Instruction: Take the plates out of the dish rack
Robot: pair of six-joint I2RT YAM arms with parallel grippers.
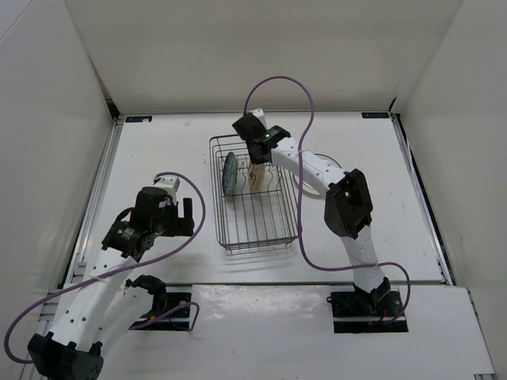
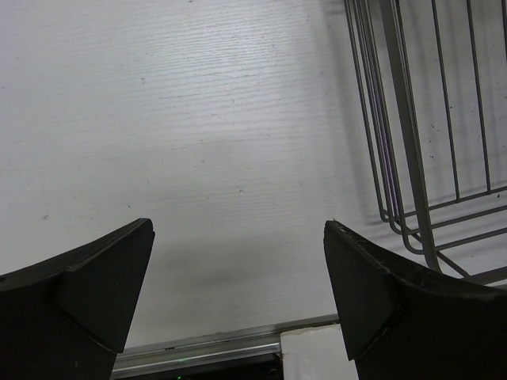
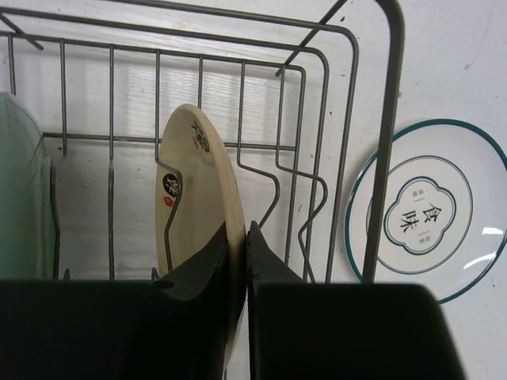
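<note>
Filling most of the top view, the white table (image 1: pixel 158 158) carries the wire rack (image 1: pixel 257 247) about midway between its left and right edges, long sides running near to far.

The right arm (image 1: pixel 348 206) reaches from the near edge over the rack's far right corner. The left arm (image 1: pixel 119 261) stops short of the rack, over the table's left half.

The cream plate (image 3: pixel 194 198) stands on edge among the tines in the far half of the rack, with dark marks on its face. The teal plate (image 1: pixel 229 174) stands on edge too, left of the cream one and close to the rack's left wall. The white plate (image 3: pixel 428 210), with a thin teal ring and characters at its centre, lies flat on the table just outside the rack's right wall.

The right gripper (image 3: pixel 238 237) has its jaws clamped on the cream plate's rim, one finger on each face. The left gripper (image 2: pixel 238 269) hangs above bare table near the rack's left wall, jaws wide apart and holding nothing.
</note>
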